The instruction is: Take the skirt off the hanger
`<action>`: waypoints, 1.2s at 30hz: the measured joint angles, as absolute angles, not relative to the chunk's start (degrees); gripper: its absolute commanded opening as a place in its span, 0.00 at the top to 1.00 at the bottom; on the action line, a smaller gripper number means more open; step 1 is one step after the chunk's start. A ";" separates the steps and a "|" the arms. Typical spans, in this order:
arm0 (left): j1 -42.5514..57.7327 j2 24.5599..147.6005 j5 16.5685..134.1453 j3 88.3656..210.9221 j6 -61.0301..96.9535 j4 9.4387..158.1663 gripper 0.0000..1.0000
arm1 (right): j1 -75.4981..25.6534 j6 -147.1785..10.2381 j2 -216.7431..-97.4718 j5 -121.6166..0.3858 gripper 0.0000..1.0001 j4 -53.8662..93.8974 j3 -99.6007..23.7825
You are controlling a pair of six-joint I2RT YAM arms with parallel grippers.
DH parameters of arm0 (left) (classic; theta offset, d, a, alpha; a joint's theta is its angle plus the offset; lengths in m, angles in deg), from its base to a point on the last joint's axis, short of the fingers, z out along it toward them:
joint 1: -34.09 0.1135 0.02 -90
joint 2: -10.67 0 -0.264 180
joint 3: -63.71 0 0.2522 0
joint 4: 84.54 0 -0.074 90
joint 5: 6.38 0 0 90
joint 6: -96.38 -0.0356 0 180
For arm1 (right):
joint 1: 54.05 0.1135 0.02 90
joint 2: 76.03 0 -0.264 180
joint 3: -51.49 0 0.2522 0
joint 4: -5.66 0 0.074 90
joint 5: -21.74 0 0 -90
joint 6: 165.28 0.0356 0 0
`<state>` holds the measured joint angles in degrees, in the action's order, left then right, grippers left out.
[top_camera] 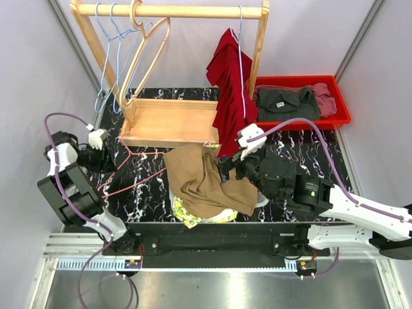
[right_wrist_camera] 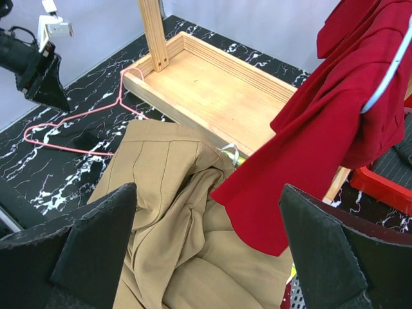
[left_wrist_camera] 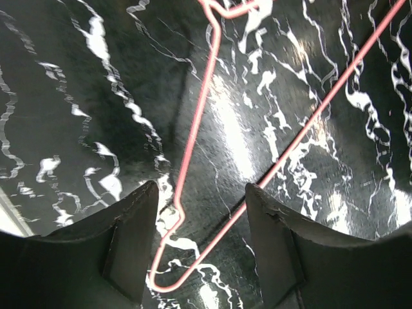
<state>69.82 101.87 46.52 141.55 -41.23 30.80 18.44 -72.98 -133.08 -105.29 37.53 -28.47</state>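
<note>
The tan pleated fabric skirt (top_camera: 206, 183) lay crumpled in a heap at the near edge of the black white-veined marble worktop (top_camera: 302, 148), just in front of the wooden garment rack (top_camera: 167, 122). Its left part spread flat with the seams showing, and its right part was bunched into folds. The thin pink wire hanger (left_wrist_camera: 309, 122) lay flat on the worktop to the skirt's left, its right part covered by the skirt.

The left gripper (left_wrist_camera: 199, 257) hovered low over the hanger with its fingers (left_wrist_camera: 132, 244) spread apart. One rounded corner of the wire sat between them, and neither finger pressed on it.

The right gripper (right_wrist_camera: 206, 257) hung above the bunched part of the skirt, its fingers (right_wrist_camera: 96, 251) wide apart and grasping nothing.

A dark red garment (top_camera: 228, 84) drooped from the rack's rail, its lower edge hanging just beside the skirt. A red plastic bin (top_camera: 341, 119) of folded clothes stood at the far right.
</note>
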 measured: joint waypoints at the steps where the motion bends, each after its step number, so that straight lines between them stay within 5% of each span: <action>1: 69.82 101.92 46.54 140.85 -41.89 30.83 0.36 | 18.44 -73.00 -133.08 -105.29 0.00 37.44 -28.45; 27: 73.77 108.30 46.41 134.05 -50.61 38.45 0.33 | 18.44 -74.14 -143.99 -105.05 0.00 39.56 -41.41; 36: 73.84 108.28 46.82 132.81 -51.77 41.51 0.86 | 18.44 -74.09 -144.34 -104.75 0.00 40.48 -41.78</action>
